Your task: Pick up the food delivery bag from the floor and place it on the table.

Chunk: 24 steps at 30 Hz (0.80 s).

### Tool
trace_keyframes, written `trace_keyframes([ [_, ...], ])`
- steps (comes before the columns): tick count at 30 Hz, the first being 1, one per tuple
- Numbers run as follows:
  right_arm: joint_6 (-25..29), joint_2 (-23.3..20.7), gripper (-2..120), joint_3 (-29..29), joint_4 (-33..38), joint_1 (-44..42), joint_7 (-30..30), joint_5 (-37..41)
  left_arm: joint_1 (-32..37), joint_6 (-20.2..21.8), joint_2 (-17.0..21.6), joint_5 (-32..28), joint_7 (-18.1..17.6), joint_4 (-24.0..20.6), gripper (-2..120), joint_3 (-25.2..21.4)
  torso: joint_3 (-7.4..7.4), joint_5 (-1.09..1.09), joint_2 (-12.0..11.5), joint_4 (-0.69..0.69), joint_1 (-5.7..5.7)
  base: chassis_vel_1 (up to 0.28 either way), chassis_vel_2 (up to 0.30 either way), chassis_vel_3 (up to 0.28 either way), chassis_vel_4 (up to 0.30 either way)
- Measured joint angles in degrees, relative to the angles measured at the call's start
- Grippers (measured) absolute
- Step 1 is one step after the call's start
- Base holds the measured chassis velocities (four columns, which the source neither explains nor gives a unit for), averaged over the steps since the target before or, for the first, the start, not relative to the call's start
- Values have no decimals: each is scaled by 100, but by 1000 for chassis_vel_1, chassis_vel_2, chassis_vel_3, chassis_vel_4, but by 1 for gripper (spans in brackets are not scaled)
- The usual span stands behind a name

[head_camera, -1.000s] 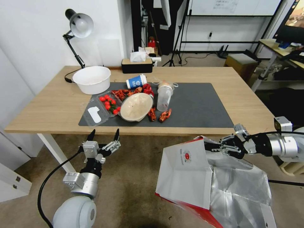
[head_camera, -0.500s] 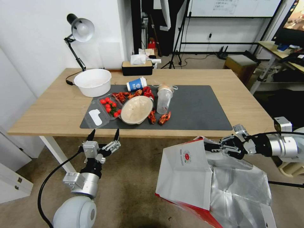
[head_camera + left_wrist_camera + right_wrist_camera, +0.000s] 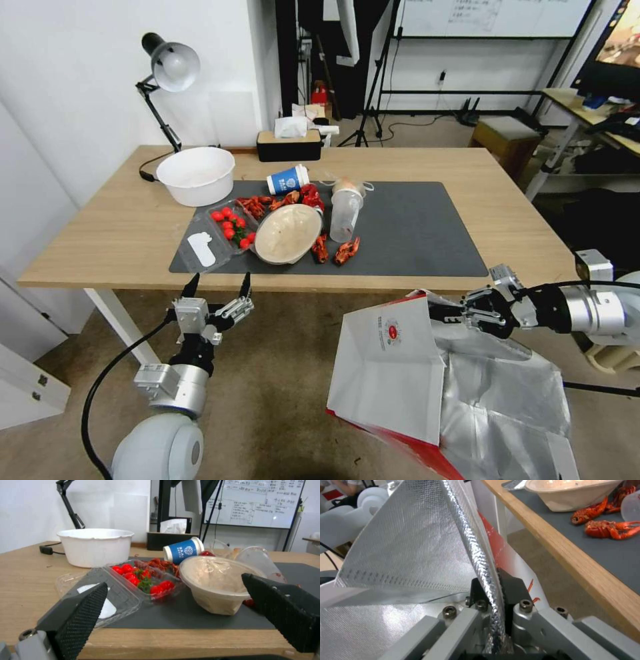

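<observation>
Right gripper [image 3: 445,311] fingers clamp the food delivery bag [image 3: 400,360] rim at lower right, below the counter [image 3: 100,233]; left gripper [image 3: 219,285] fingers are apart.

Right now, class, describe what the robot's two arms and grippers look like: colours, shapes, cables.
Both arms have silver metal cylinder links. The left gripper has two black pointed fingers with textured pads and a looping black cable. The right gripper is silver-grey with black parts, bolts and a black cable.

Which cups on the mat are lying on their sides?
The blue paper cup, tipped over behind the crayfish; the clear plastic cup is lying on its side too.
</observation>
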Motion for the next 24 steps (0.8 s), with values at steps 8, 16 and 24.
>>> trace_keyframes([
  [8, 11, -17, 0, 40, 33, -53, 19, 17, 1, -11, 2, 0, 0, 1, 100, -2, -4, 0, -8, 0, -4, 0, 0, 0, 0],
  [16, 23, -62, 0, 159, 108, -182, 22, 80, 3, -14, 1, 3, 4, 7, 100, -3, -10, 0, -18, 0, -9, 0, 0, 0, 0],
  [24, 15, -155, 0, 375, 218, -247, 0, 299, 22, -30, 0, 8, 9, 6, 100, -7, -16, 0, -30, 0, -15, 0, 0, 0, 0],
])
